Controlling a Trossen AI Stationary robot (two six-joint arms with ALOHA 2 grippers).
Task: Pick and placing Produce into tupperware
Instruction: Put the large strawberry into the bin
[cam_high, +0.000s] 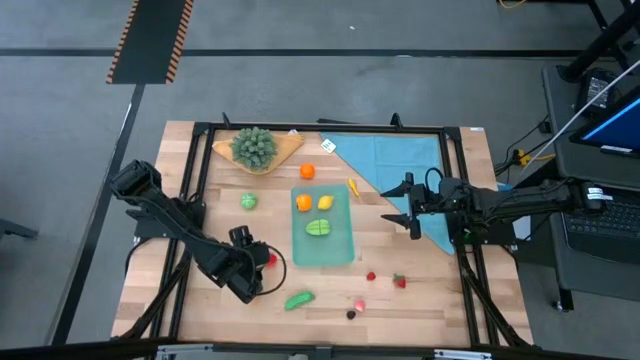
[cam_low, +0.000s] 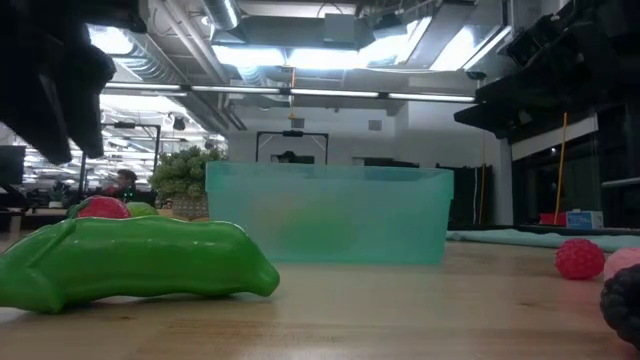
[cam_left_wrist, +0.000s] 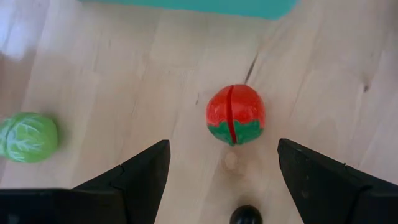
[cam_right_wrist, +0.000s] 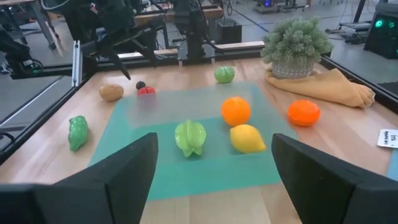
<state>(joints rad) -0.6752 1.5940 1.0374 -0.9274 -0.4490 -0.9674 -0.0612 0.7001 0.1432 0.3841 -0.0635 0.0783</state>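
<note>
The desk (cam_high: 200, 290) is a pale wood top in a dark frame. A blue cloth (cam_high: 395, 160) lies at its 1 o'clock corner, and a bushy plant (cam_high: 254, 147) sits on a tan cloth at 11 o'clock.

The teal tupperware (cam_high: 338, 250) sits at the desk's middle. Inside it lie an orange (cam_high: 303, 203), a lemon (cam_high: 325, 202) beside it at 3 o'clock, and a green star fruit (cam_high: 318, 229) below them at 6 o'clock.

The left arm reaches in from 9 o'clock; its gripper (cam_high: 262, 265) hovers just left of the tub's lower corner, jaws wide, either side of a red tomato (cam_left_wrist: 236, 114) that stands on the wood and touches neither finger. The right gripper (cam_high: 398, 205) waits at 3 o'clock of the tub, over the edge of the blue cloth, jaws wide and holding nothing.

More produce lies loose on the desk: a second orange (cam_high: 307, 171) at 12 o'clock of the tub, a green cabbage (cam_high: 248, 201) at 9 o'clock, a green pea pod (cam_high: 299, 299) at 7 o'clock, and small red berries (cam_high: 399, 281) with a dark one (cam_high: 351, 314) at 5 o'clock.
</note>
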